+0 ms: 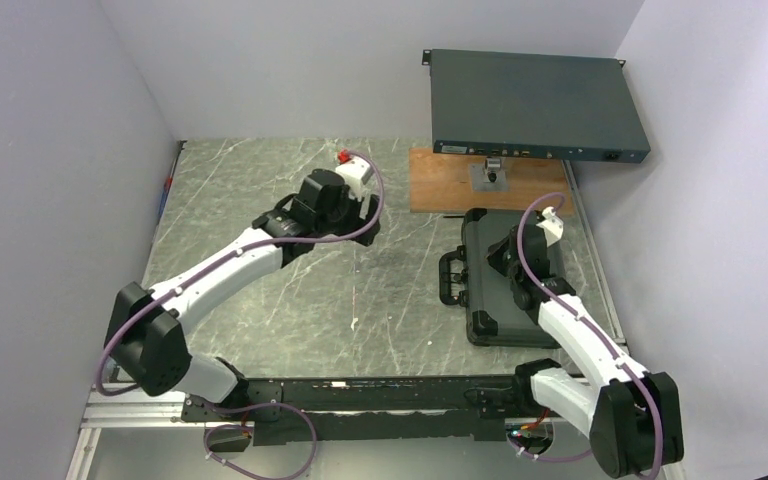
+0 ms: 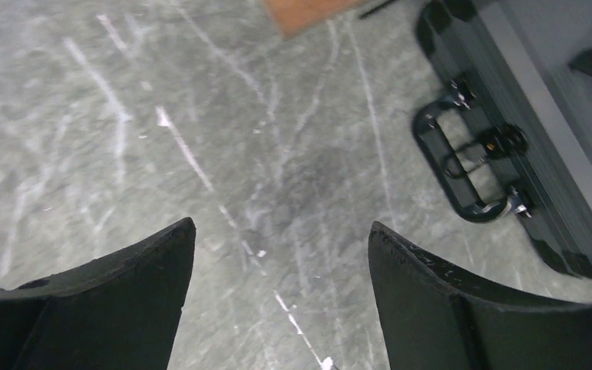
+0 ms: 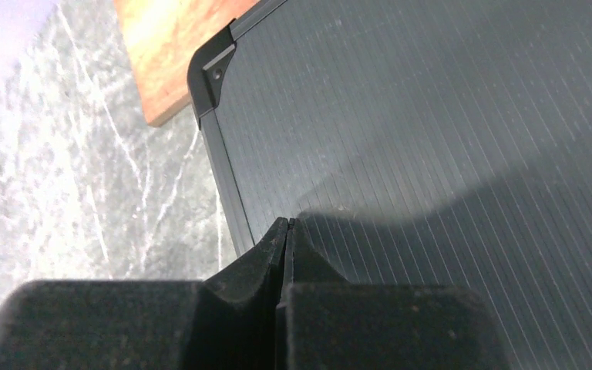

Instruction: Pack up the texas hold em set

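Note:
The black poker case lies shut and flat on the right of the grey marble table, its handle facing left. Chips, cards, buttons and dice are out of view. My right gripper is shut and empty, its tips low over the ribbed lid near the lid's left edge. My left gripper is open and empty above bare table, left of the case. In the left wrist view the gripper has only marble between its fingers, with the case and handle at the upper right.
A large dark rack-mount box sits raised at the back right. A wooden board lies below it, just behind the case, and shows in the right wrist view. Grey walls close in the left, back and right sides.

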`<act>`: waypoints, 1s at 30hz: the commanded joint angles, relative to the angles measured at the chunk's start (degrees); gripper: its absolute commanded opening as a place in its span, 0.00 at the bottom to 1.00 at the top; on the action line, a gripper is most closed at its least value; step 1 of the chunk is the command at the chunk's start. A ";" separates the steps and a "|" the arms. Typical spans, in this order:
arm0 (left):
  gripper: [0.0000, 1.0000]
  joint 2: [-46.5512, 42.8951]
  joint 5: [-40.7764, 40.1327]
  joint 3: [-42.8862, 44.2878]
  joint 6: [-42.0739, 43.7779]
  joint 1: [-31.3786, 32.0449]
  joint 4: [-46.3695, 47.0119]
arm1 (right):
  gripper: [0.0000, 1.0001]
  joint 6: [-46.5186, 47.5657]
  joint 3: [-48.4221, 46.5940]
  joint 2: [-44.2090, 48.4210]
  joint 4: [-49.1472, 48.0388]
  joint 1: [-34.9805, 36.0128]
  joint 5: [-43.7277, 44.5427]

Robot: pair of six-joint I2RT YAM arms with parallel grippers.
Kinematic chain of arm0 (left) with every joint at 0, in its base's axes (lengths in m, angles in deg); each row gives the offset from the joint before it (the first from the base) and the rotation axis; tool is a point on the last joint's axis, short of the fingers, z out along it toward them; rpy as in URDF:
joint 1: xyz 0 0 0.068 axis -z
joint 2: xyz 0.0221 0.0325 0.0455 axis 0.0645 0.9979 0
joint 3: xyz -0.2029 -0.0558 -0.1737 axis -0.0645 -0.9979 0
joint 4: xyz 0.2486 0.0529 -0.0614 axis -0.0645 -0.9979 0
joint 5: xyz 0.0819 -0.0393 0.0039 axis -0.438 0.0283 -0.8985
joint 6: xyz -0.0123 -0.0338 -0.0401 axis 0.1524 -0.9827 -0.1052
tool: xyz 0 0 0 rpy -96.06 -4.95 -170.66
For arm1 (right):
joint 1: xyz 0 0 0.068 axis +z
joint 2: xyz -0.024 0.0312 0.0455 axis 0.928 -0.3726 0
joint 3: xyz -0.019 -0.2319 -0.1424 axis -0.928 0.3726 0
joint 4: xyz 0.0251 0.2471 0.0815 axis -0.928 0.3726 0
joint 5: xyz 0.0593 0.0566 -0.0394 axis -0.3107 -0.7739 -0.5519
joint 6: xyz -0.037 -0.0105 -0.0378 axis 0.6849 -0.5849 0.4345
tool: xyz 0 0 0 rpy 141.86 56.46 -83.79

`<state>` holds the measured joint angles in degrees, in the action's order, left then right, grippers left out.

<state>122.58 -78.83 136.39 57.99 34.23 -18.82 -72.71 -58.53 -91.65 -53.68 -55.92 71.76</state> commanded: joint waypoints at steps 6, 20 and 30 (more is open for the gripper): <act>0.69 12.15 18.24 -2.78 -12.82 5.58 16.36 | 0.00 -3.38 10.15 -0.64 6.99 0.23 -4.05; 0.54 33.21 16.43 -0.49 -48.44 10.85 41.32 | 0.00 -3.45 14.10 5.52 3.16 3.54 -2.91; 0.43 37.57 16.12 -0.05 -52.83 11.59 44.06 | 0.00 -3.56 15.02 7.75 2.44 4.92 -1.75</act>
<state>159.33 -62.46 134.05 8.16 45.51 20.26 -77.54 -47.21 -82.31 -65.15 -52.05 70.58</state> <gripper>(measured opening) 0.460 0.005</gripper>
